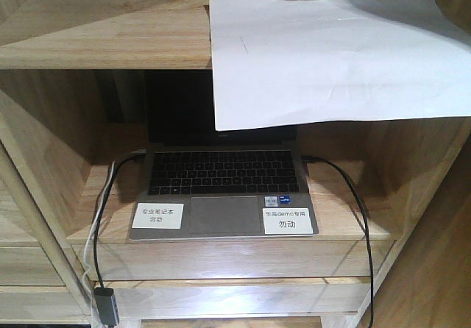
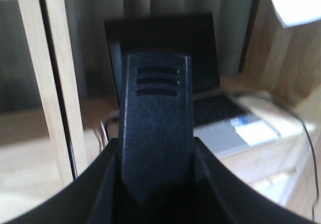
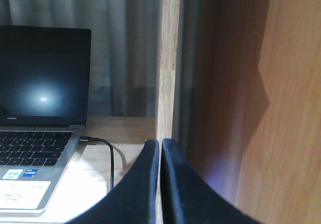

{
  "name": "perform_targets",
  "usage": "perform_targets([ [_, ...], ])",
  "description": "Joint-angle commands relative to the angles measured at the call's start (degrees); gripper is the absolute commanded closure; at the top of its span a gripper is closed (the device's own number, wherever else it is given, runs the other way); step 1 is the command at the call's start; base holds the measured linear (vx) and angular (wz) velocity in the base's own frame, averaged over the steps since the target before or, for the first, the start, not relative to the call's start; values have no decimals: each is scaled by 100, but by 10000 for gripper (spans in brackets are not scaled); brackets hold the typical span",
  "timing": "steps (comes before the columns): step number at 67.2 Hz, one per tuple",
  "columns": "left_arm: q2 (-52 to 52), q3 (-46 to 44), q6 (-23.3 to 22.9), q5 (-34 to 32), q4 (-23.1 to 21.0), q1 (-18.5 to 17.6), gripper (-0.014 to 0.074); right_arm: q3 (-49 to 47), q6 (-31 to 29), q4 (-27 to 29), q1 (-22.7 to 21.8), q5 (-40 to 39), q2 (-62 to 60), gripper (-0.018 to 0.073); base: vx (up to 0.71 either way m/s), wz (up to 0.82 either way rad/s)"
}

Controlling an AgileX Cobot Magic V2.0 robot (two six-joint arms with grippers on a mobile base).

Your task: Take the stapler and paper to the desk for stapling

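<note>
Wooden shelf [image 1: 103, 45], paper [image 1: 331, 56] overhanging laptop screen [image 1: 180, 115], blurred stapler [image 2: 156, 128] between left jaws

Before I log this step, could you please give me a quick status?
Left gripper shut on black stapler. Right gripper shut, empty. Paper on upper shelf, overhanging open laptop. Nothing lying on it.

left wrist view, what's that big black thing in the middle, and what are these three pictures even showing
It's a two-armed robot with a camera on each wrist and one facing forward. The front view shows a wooden shelving unit with an open laptop on one shelf and the paper lying on the shelf above, drooping over its edge. In the left wrist view, that black thing is apparently the stapler, clamped in the left gripper. In the right wrist view, the right gripper is shut on nothing.
</note>
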Motion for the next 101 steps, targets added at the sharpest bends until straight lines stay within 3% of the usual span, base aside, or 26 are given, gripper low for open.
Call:
perform_targets([
  [1,76,-136,-3,-604,-29,-19,603,125,-34,-23,-38,-422,-59,568,0,0],
  [74,76,-136,-3,-598,-25,-19,603,124,33,-30,-38,-422,-52,568,0,0],
  [81,76,-136,-3,-598,-25,-19,603,124,1024,213,-38,-422,-52,568,0,0],
  [88,76,-136,-3,-598,-25,-19,603,124,2656,144,-38,-422,-52,568,0,0],
  [96,76,-136,-3,-598,-25,-19,603,124,4956,-79,-38,-422,-52,568,0,0],
  [101,76,-136,-3,-598,-25,-19,603,124,5713,-222,-38,-422,-52,568,0,0],
])
